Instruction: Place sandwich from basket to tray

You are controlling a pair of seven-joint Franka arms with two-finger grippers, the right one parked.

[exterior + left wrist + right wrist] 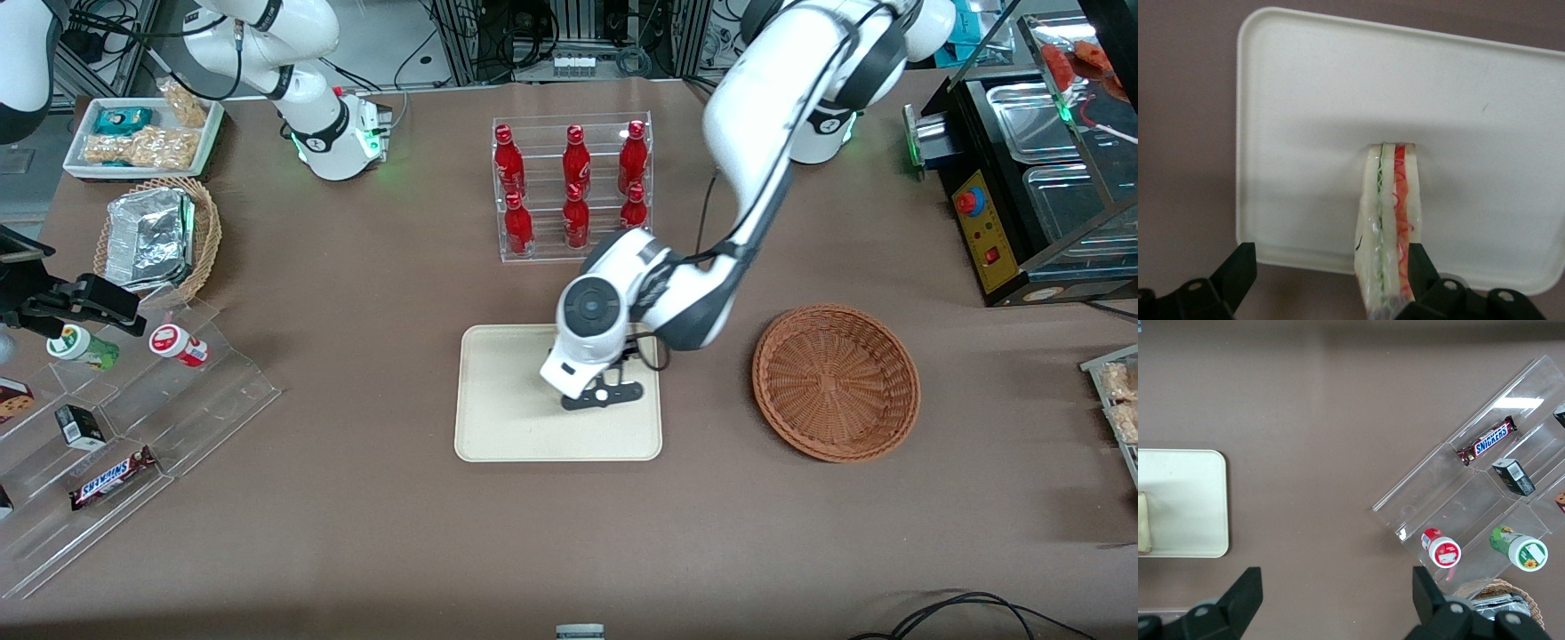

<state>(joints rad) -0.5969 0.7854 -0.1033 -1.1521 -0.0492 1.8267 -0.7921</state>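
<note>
- Lying on the tray [1305, 100], the sandwich [1388, 220] rests with its layered cut edge facing up toward the wrist camera: pale bread outside, green and orange-red filling lines between.
- The sandwich's long axis runs from the tray's middle toward the tray rim nearest the gripper [1328, 273]; its narrow end points at the tray's middle.
- The gripper is moving well above the tray, on the side of the tray toward the basket [836, 382] in the front view. Its jaws stand wide apart. In the wrist view one finger [1421, 267] appears just beside the sandwich's red-filled face; the other finger [1238, 270] stands well apart from it, so nothing is clamped.
- Judgement: the spread jaws and the sandwich lying on the tray surface indicate that release is done and that the placing step is essentially complete.
- The basket sits on the table beside the tray, toward the working arm's end, and holds nothing visible.
- A clear rack of red bottles [573, 187] stands farther from the front camera than the tray.
- Judgement: at this height a retreat avoids dragging the near finger against the bread.
</note>
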